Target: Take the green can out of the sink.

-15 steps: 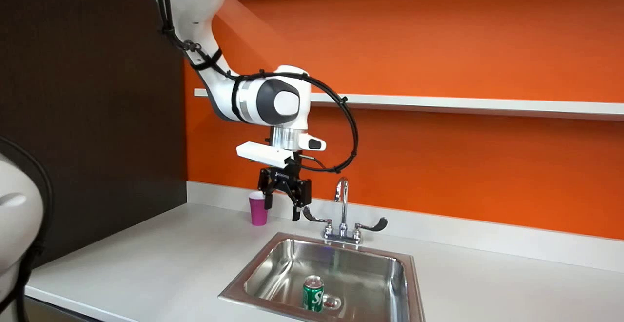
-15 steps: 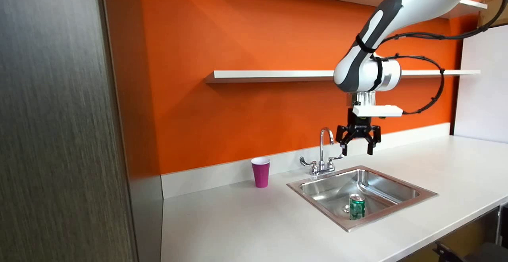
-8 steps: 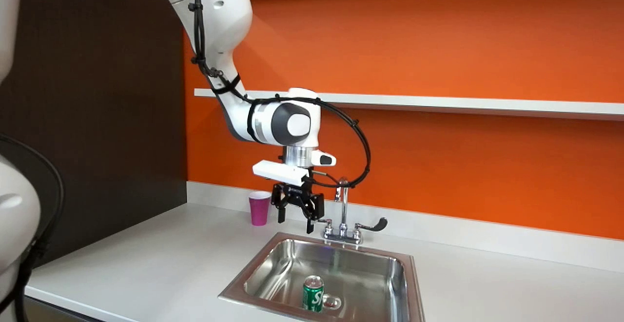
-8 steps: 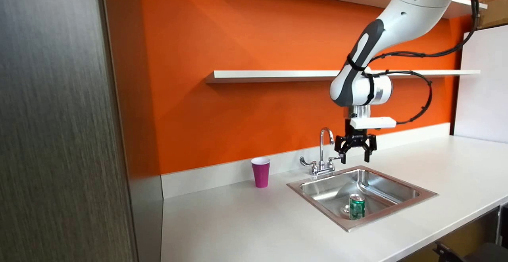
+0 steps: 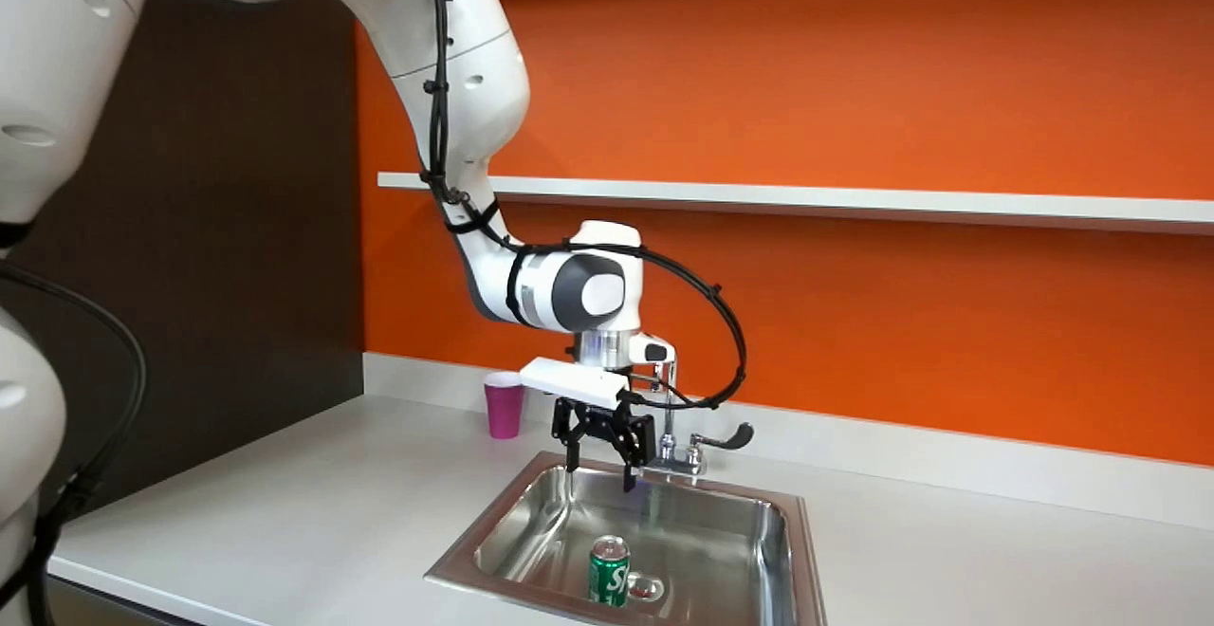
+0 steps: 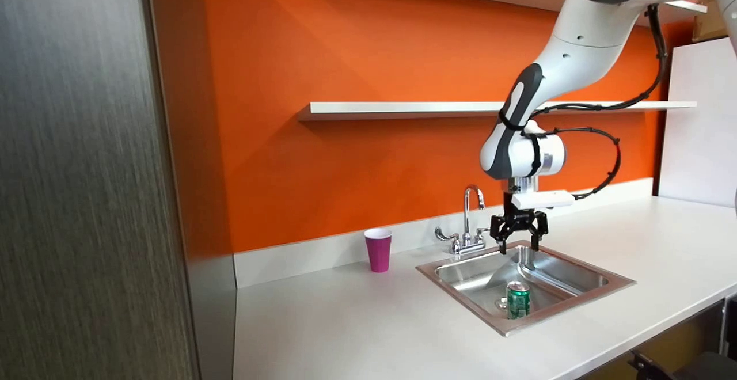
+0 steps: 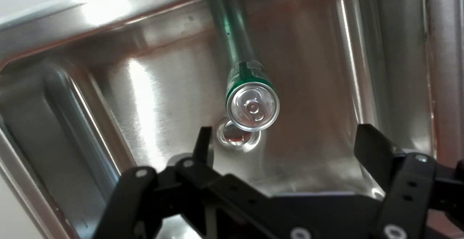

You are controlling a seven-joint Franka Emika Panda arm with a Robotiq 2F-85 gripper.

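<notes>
The green can (image 5: 609,571) stands upright on the floor of the sink (image 5: 721,512), silvery top facing up, near the front wall and just beside the drain (image 7: 235,137); whether it touches the drain's ring cannot be told. Steel walls surround it. At the back rim rises the chrome faucet (image 6: 467,219), its spout curving over at the top, a lever handle to each side. In an exterior view the gripper (image 5: 600,474) hides one of those handles; how close the two are is hard to judge. On the white countertop (image 6: 322,316) a pink cup (image 6: 378,251) stands upright near the backsplash (image 6: 305,266), well apart from the can. A white shelf (image 6: 397,108) runs along the orange wall (image 6: 345,178), and a dark panel (image 5: 190,180) bounds one end of the counter. A black cable (image 5: 716,294) loops out from the wrist.

The gripper points down over the sink, jaws standing wide apart, with hold of nothing. The can is below the fingertips and apart from them, toward the front of the sink. In the wrist view it shows beyond the fingers (image 7: 203,145), between them but off centre, nearer the one at the picture's left, its top covering part of the drain.
</notes>
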